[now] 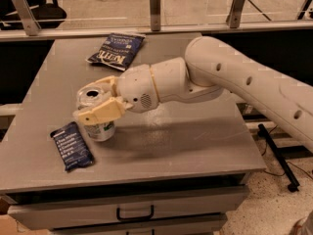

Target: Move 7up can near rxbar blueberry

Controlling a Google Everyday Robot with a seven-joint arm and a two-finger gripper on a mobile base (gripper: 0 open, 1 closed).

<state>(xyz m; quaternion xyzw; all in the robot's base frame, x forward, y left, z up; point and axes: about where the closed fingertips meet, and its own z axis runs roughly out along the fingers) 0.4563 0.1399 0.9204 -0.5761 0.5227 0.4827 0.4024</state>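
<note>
My gripper point(96, 103) is opening around the 7up can point(98, 115), a silver-white can with green markings and a silver pull-tab top. The can stands upright at the table's front left, its base at or just above the surface. One cream finger point(100, 113) crosses its front, the other lies behind its top. The rxbar blueberry point(71, 145), a flat dark blue wrapper with white text, lies just left of and in front of the can, a small gap apart. My white arm point(234, 82) reaches in from the right.
A larger dark blue chip bag point(116, 50) with white lettering lies at the back of the grey table point(186, 146). A railing with metal posts point(155, 1) runs behind. A drawer with a handle point(134, 213) is under the front edge.
</note>
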